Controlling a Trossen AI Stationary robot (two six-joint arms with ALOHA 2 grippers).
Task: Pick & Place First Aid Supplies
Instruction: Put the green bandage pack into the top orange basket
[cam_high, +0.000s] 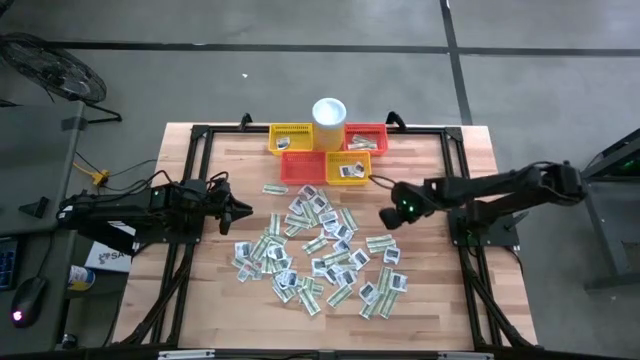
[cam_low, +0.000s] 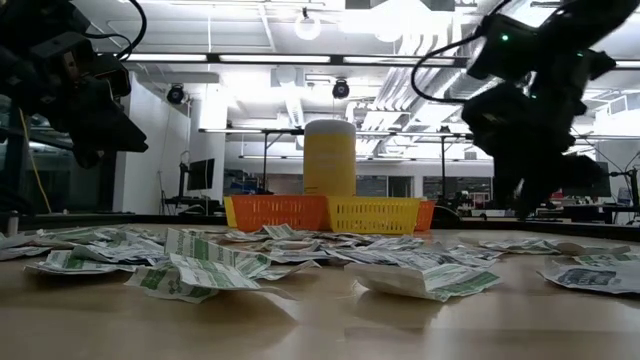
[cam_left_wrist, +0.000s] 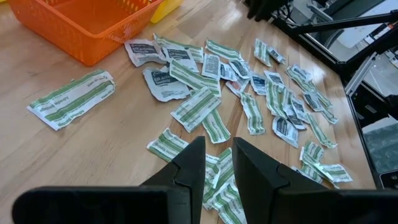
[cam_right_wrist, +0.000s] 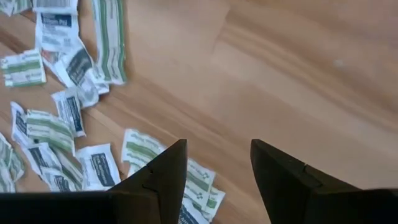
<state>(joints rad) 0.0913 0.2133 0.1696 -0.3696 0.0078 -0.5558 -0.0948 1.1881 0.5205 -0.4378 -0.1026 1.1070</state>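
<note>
Lying scattered mid-table: first aid supplies (cam_high: 320, 250). Hovering above pile's edges, holding nothing: left gripper (cam_high: 243, 211), fingers slightly parted; right gripper (cam_high: 386, 217), fingers apart.

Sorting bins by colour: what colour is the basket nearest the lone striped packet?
Orange, the basket beside that packet; left wrist view shows it best.

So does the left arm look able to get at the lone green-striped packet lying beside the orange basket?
Probably yes. The left gripper hangs above the pile's near edge with its fingers apart, and the green-striped packet lies alone on bare wood beside the orange basket, with nothing in between.
</note>
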